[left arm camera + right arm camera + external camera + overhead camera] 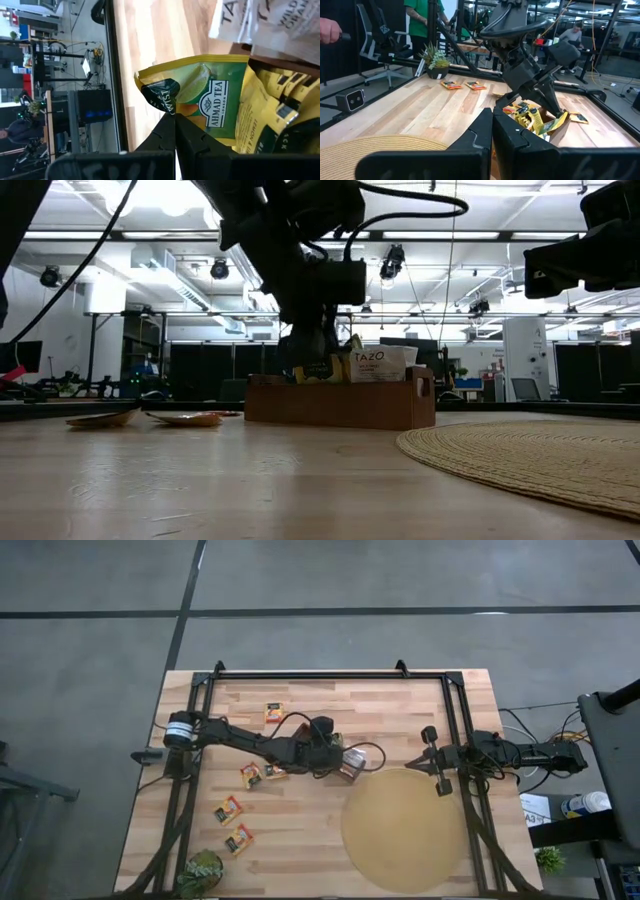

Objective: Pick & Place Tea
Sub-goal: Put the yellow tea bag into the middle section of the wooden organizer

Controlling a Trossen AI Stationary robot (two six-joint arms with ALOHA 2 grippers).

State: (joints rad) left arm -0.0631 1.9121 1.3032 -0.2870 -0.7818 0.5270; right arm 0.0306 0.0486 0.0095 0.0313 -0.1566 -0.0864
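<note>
My left tool (338, 754) is near the middle of the table (400, 700), right over the brown box (340, 402). Its two fingers (167, 132) are pressed together on the edge of a green and yellow tea sachet (200, 100). That sachet is at the box, beside the other tea packed there. In the low view the tool hides part of the box, and I cannot tell if the sachet is fully inside or only touching the top. A white packet (378, 364) stands up in the box just beside it.

More tea lies flat on the table. One sachet (274, 712) is near the far edge. Two sachets (258, 774) lie just beside my left arm, and part of one is under the arm. Two more (234, 824) lie toward the near left corner, close to a small plant (203, 871).

My right tool (433, 762) waits by the right edge, at the rim of the big round mat (405, 828). Its fingers (480, 131) are shut with nothing between them.

The mat fills the near right part of the table. The far side of the table is mostly bare wood. People show in the room behind, some of them close to the table.
</note>
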